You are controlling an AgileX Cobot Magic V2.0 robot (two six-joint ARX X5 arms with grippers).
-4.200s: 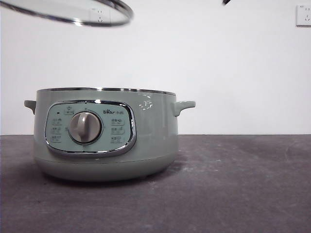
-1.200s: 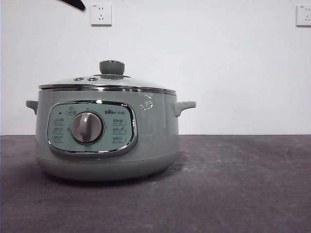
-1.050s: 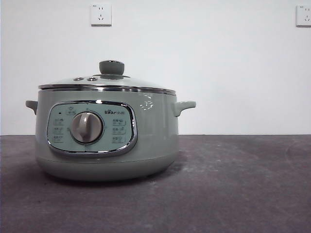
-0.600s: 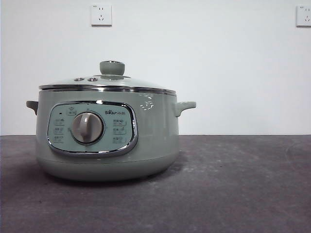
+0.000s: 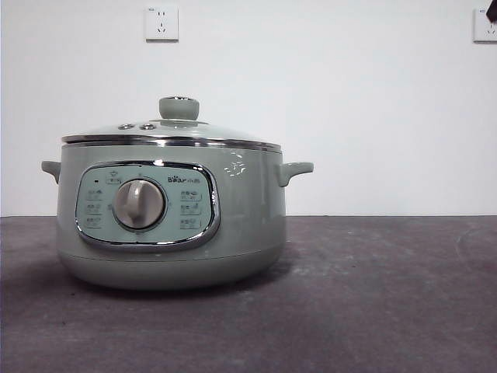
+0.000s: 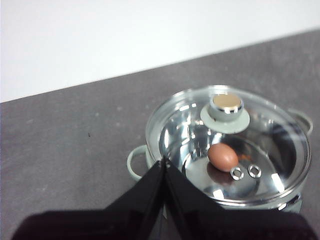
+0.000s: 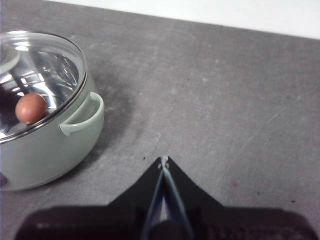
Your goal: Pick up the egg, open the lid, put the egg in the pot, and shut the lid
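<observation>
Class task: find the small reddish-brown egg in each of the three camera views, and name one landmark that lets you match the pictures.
Front view: not visible; the pale sage-green pot wall hides it.
Left wrist view: the egg lies inside the pot, seen through the clear glass lid.
Right wrist view: the egg shows under the lid, at the picture's left.
Shared landmark: the pot's side handle.

This looks like a lab or test setup rather than a lived-in kitchen: a plain dark grey bench (image 5: 373, 295) stands against a bare white wall (image 5: 373, 109) with two white power sockets (image 5: 161, 23). The only household item is a sage-green electric pot (image 5: 171, 214), standing alone on the bench
</observation>
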